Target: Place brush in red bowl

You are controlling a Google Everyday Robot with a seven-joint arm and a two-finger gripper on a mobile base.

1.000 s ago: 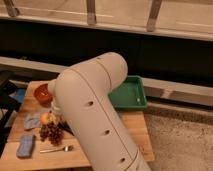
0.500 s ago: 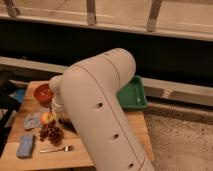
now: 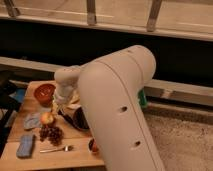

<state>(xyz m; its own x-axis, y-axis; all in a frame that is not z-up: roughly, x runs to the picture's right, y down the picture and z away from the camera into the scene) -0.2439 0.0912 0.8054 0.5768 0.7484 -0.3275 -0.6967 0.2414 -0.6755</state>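
**Robot arm looms over crowded desk, red bowl within reach**

Camera view: The robot's pale arm [image 3: 115,110] fills the frame. Its gripper [image 3: 70,111] hangs low over the middle of the wooden desk [image 3: 45,160], just right of an apple [image 3: 47,118]. Whether it is apart, together or clamped on anything cannot be told. The brush cannot be picked out. The red bowl [image 3: 44,92] sits near the desk's far left corner. A clean placement likely means centring over the bowl, lowering before letting go, and keeping clear of the grapes [image 3: 52,134].

matt wooden table [image 3: 77,151], glossy red bowl [image 3: 44,93], smooth white arm [image 3: 117,100], end effector [image 3: 65,108] above table.
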